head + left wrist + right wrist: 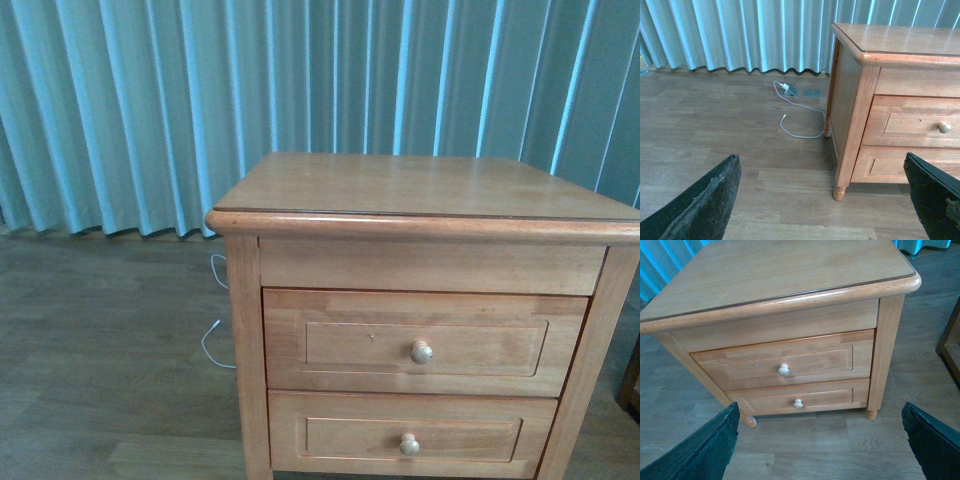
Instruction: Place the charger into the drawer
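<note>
- Charger is to be seen in the left wrist view: not on the nightstand point(420, 185) top, but on the floor to the left of it and behind.
- Judged from its look, a plug block with thin cable should be light and stiff in the body, with loose cable that may slip; a pinch across the block's flat sides, cable trapped under the pads, looks the safest hold.
- Drawer point(425, 342), the upper and taller of the two, sits fully closed, its round pale knob point(422, 351) at the panel's middle in the front view. It must be pulled open first; the knob is small and smooth, so a grip could slide off.
- Lower drawer point(410, 437) is closed too, directly at 6 o'clock from the upper one.
- Left gripper point(827, 200) shows two dark fingers spread wide apart, nothing between them; right gripper point(820, 440) likewise released and empty.
- Both hang well apart from the nightstand front, with bare wooden floor point(715, 135) between.
- Nightstand's top edge overhangs the drawer fronts, so an approach to the knob is better made level than from above.
- White cord point(800, 122) lies on the floor beside the nightstand's left side, near the curtain point(200, 100); it is clear of the drawer's pull path.
</note>
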Controlling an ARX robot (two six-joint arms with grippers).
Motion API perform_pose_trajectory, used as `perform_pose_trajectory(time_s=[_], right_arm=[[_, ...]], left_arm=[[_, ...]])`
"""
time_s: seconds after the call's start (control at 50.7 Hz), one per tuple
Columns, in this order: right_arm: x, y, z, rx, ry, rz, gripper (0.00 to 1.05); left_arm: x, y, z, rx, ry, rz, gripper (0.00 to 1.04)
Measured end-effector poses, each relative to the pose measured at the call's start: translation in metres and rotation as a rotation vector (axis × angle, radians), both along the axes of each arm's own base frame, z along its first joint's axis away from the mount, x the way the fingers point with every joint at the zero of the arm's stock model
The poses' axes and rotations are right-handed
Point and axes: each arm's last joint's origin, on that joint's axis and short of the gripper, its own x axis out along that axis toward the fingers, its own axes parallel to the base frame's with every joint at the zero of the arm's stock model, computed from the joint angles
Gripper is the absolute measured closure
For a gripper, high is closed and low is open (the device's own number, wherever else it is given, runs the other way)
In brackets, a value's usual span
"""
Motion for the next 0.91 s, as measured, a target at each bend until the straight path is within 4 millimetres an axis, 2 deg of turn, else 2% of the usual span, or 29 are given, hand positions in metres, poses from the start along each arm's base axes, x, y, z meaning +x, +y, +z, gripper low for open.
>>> perform_pose_trajectory(time_s=[0.257, 0.355, 0.434, 0.651, 0.809, 0.908], right_arm=[[0.000, 0.000, -0.001, -0.009, -0.009, -0.005, 0.09], [-0.006, -0.004, -0.013, -0.093, -0.206, -0.043, 0.25], [-0.014, -0.010, -0.021, -0.140, -0.280, -0.047, 0.40], [-0.031, -0.020, -0.045, -0.180, -0.279, -0.043, 0.77], [-0.041, -0.026, -0.055, -0.184, -0.285, -0.035, 1.03], [-0.046, -0.034, -0.061, -0.187, -0.285, -0.040, 1.03]], left_arm=[[0.000, 0.000, 0.000, 0.000, 0.000, 0.000, 0.06], [0.000, 0.000, 0.000, 0.000, 0.000, 0.000, 0.06], [0.000, 0.000, 0.000, 0.000, 0.000, 0.000, 0.06], [0.000, 0.000, 0.000, 0.000, 0.000, 0.000, 0.06], [0.000, 0.000, 0.000, 0.000, 0.000, 0.000, 0.06], [0.000, 0.000, 0.000, 0.000, 0.000, 0.000, 0.06]])
